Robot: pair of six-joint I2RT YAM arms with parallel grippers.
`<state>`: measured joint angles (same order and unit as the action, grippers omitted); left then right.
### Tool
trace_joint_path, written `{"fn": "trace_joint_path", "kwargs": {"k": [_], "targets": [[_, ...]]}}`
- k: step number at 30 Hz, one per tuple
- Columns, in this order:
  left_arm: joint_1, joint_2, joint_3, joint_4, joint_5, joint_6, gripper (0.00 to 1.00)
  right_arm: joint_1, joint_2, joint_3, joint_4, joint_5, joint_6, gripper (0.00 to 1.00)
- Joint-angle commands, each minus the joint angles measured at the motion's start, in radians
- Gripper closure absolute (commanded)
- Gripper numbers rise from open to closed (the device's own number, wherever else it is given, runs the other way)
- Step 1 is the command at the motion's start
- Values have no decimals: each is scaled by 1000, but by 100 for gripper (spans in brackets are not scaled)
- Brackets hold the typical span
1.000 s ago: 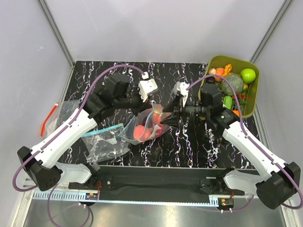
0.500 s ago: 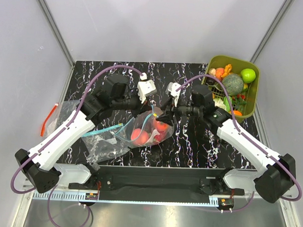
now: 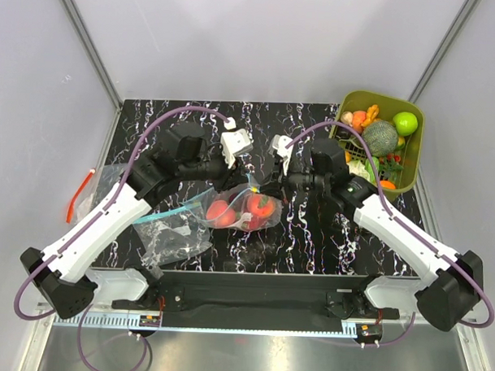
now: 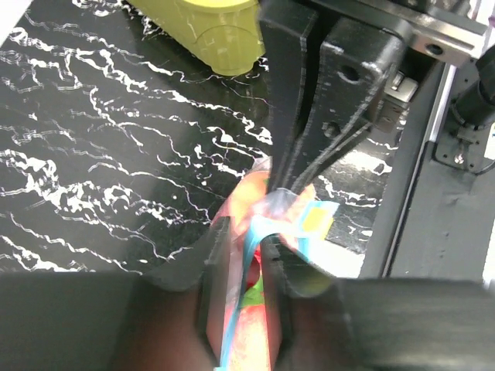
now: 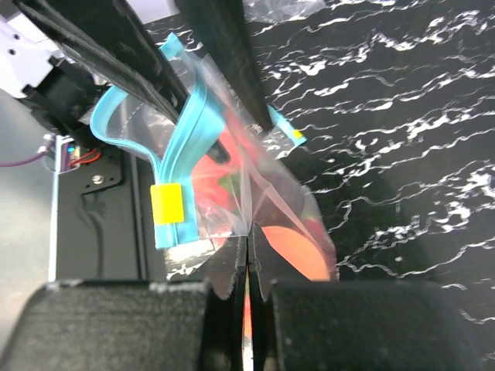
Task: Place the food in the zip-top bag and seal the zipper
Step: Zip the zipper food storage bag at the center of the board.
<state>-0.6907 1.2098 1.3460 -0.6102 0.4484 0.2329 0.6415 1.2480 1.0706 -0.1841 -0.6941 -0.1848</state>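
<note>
The zip-top bag [image 3: 243,208] sits mid-table between both grippers, with red and orange food [image 3: 260,205] inside. In the right wrist view my right gripper [image 5: 247,236] is shut on a fold of the bag's clear film [image 5: 267,197], just above the orange food [image 5: 294,251]. The blue-green zipper [image 5: 186,131] curves up to the left, a yellow tab [image 5: 166,204] at its end. In the left wrist view my left gripper [image 4: 246,236] stands slightly open, and the zipper [image 4: 231,338] runs through the narrow gap between its fingers. From above, the left gripper [image 3: 236,179] and right gripper [image 3: 268,188] meet at the bag's mouth.
An olive-green tub [image 3: 418,134] of more toy food stands at the back right. Another crumpled clear bag [image 3: 171,236] lies front left. A bag with an orange-red strip [image 3: 79,194] hangs off the table's left edge.
My right gripper moved left and closed on the bag's film. My left jaws parted a little around the zipper. The bag shifted slightly left and now lies further back.
</note>
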Motion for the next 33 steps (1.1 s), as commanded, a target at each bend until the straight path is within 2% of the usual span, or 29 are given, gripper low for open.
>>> {"fn": "trace_joint_path", "kwargs": {"k": [1, 5, 9, 13, 18, 27, 33], "targets": [[2, -65, -1, 98, -29, -23, 68, 9, -61, -27, 43, -56, 74, 100], [0, -107, -33, 112, -71, -30, 57, 9, -96, -106, 51, -70, 123, 100], [0, -121, -31, 96, -57, -9, 56, 4, -99, -129, 37, -87, 140, 100], [-12, -99, -5, 47, 13, 55, 57, -9, -78, -120, 23, -165, 169, 100], [-56, -52, 22, -32, 29, 158, 60, -46, -30, -77, 2, -244, 234, 100], [-87, -62, 81, -109, 128, 236, 60, -91, 82, 52, -110, -321, 306, 100], [-153, -32, 81, -195, 41, 342, 62, -95, 90, 55, -74, -324, 334, 100]]}}
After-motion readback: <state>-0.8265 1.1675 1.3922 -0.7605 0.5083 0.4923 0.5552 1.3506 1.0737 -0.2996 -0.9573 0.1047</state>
